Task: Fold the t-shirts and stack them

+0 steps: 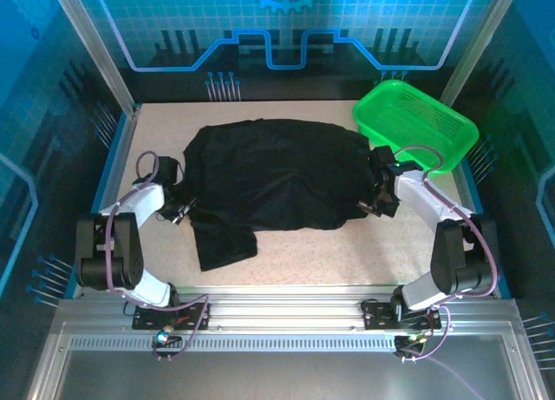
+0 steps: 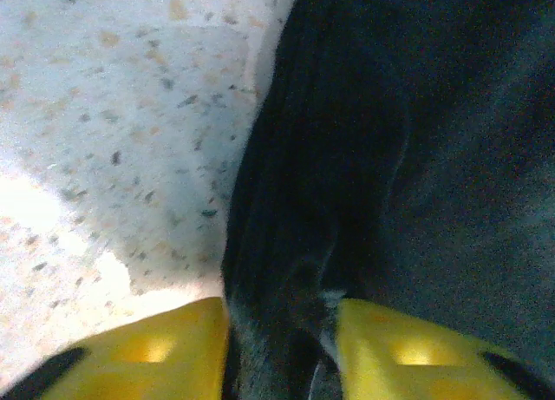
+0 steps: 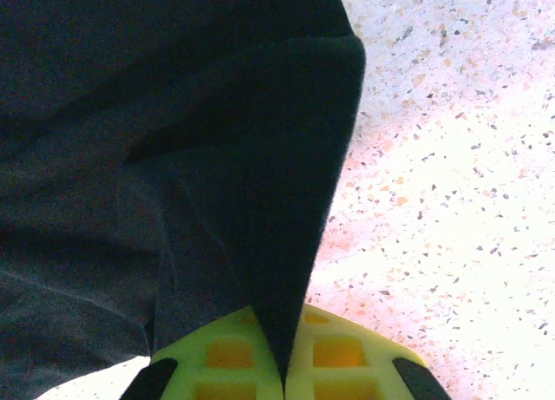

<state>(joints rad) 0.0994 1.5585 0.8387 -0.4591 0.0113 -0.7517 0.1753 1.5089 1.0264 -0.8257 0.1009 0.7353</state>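
The t-shirt lies as one crumpled black mass in the middle of the top view. A flap trails toward the lower left of that frame. I count one dark heap and cannot tell whether it is more than a single garment.

I count two arms, one at each side of the cloth. My left arm bends up from its base at the lower left, and my left gripper is at the cloth's left edge. My right arm curves in from the lower right, and my right gripper is at the cloth's right edge.

In the left wrist view, my left gripper has its yellow fingers standing apart at the bottom of the frame. A ridge of black fabric runs down between them. I cannot tell whether they are pinching it.

In the right wrist view, my right gripper is closed on the t-shirt. A point of folded fabric runs down into the seam between the two jaws, at bottom centre.

The speckled table lies bare around the cloth. One green basket sits in the upper right of the top view, near my right wrist.
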